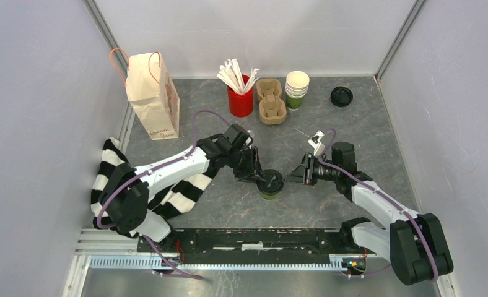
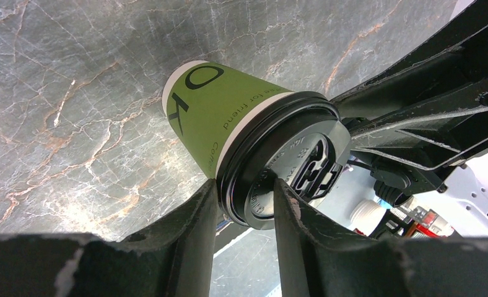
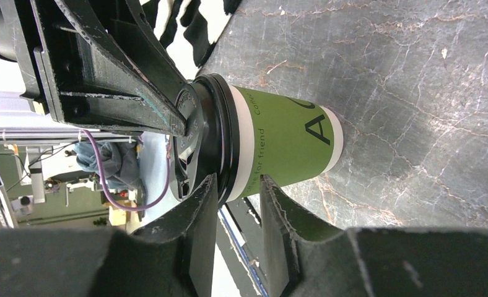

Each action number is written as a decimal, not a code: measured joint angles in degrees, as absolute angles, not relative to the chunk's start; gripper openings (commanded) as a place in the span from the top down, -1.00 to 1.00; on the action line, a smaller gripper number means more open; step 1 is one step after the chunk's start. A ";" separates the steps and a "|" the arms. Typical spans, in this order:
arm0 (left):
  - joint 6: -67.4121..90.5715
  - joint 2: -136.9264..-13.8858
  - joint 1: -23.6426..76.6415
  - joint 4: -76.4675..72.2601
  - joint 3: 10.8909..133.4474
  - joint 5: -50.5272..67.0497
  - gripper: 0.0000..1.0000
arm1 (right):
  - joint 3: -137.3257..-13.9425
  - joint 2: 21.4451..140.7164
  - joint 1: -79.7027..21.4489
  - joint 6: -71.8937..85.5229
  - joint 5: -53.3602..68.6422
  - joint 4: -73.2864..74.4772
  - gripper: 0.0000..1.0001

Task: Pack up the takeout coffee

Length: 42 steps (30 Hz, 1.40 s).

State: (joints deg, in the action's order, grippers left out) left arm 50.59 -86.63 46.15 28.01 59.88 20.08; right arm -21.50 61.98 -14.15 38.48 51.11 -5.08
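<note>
Takeout coffee [image 1: 270, 184] stands upright mid-table, between the two arms; green cup, black lid on. Grey marbled table [image 1: 353, 142].

Left gripper [image 1: 259, 174] is at the cup's left edge. In the left wrist view its fingers [image 2: 195, 213] straddle the lid rim, one outside and one on the lid top, pinching it.

Right gripper [image 1: 293, 175] is just beside the cup's right side. Its fingers [image 3: 272, 210] are narrowly parted, one level with the lid, one level with the green wall. Cannot tell whether they grip or only sit close.

Back row, well apart from the cup:
- paper bag [image 1: 153, 93]
- red cup of stirrers [image 1: 240, 99]
- cardboard carrier [image 1: 271, 100]
- stacked lidless cups [image 1: 296, 90]
- lone black lid [image 1: 341, 96]
</note>
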 measured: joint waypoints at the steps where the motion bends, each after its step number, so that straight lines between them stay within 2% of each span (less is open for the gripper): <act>1: 50.59 -86.63 46.15 27.92 59.88 20.08 0.14 | -21.47 62.06 -14.15 37.98 51.13 -5.15 0.38; 13: 50.65 -84.18 45.84 20.47 54.26 20.82 0.14 | -16.60 63.72 -13.69 35.73 52.84 -14.61 0.36; 17: 50.61 -83.64 45.95 21.02 54.37 20.38 -0.15 | -18.04 62.74 -13.72 35.09 52.82 -12.95 0.19; 21: 50.54 -83.02 46.26 24.49 55.35 19.42 -0.62 | -21.74 61.84 -14.06 32.75 50.65 -4.67 0.08; 24: 50.61 -81.19 46.17 26.52 55.61 19.00 -0.74 | -24.05 61.95 -14.15 30.83 50.00 0.67 0.05; 26: 50.68 -79.07 45.89 27.22 55.61 18.63 -0.67 | -24.32 62.00 -14.15 30.44 50.04 1.69 0.05; 31: 52.10 -71.88 44.69 26.04 53.67 18.09 -0.23 | -24.51 62.00 -14.15 29.69 50.48 3.31 0.03; 36: 54.48 -71.22 44.31 24.67 49.28 18.65 0.04 | -24.51 62.00 -14.20 29.69 50.78 3.97 0.04; 42: 56.10 -74.32 43.92 23.29 47.55 19.81 0.14 | -24.53 62.57 -14.37 29.67 51.20 4.05 0.04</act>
